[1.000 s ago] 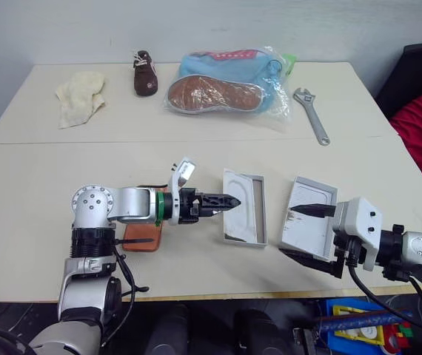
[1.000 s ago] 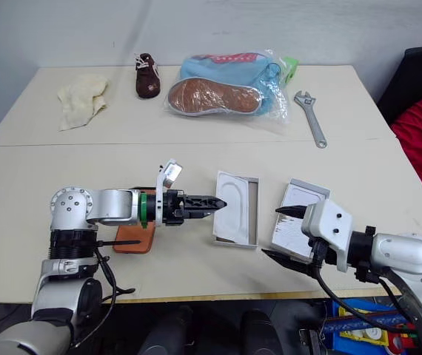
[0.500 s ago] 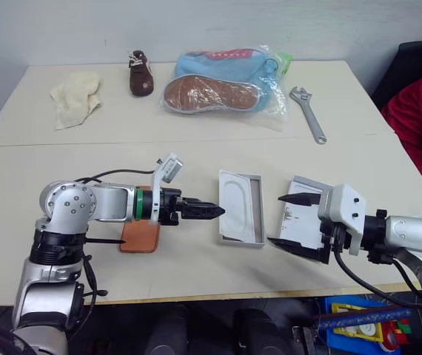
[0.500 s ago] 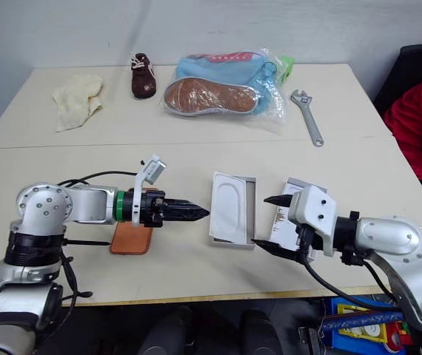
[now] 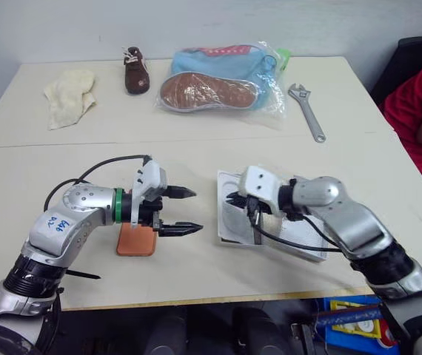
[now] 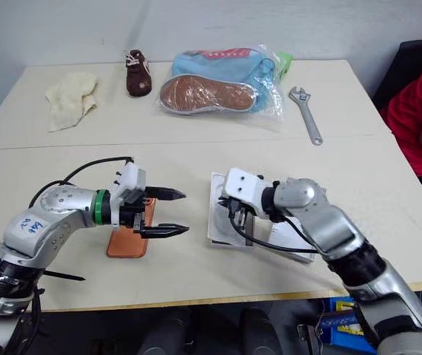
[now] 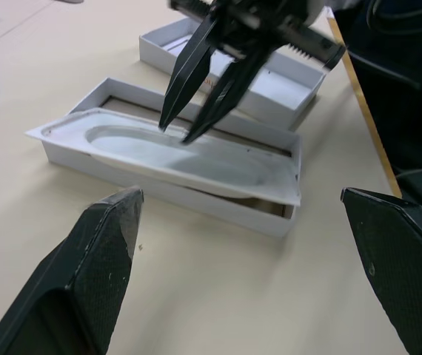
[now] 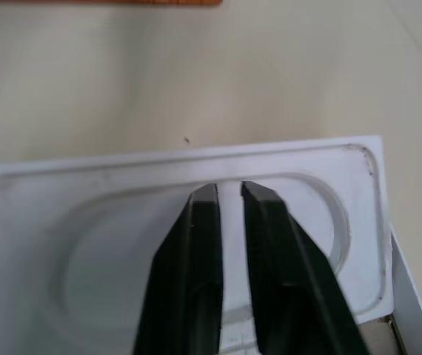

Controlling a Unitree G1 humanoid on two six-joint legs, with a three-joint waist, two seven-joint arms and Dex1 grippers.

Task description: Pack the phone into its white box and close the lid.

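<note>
Right gripper (image 7: 174, 126): black tapered fingers nearly closed, empty, over thin moulded insert (image 7: 196, 159) with oval recess, tilted in white box (image 7: 218, 211); left gripper (image 5: 185, 211) fully open, empty; flat orange phone (image 5: 135, 240) beneath.

The phone (image 5: 137, 238), flat & orange w/ rounded corners, lies flat on the surface, well to the left of the two box halves. The white box (image 7: 218, 211), a shallow rectangular cardboard tray, lies open near the middle w/ a thin white moulded insert (image 7: 196, 159) tilted in it, one long edge riding over the box wall, oval recess up. The lid (image 7: 289, 89) sits open side up just beside the box on its right, white inside w/ small brown marks; whether the two touch can't be told
</note>
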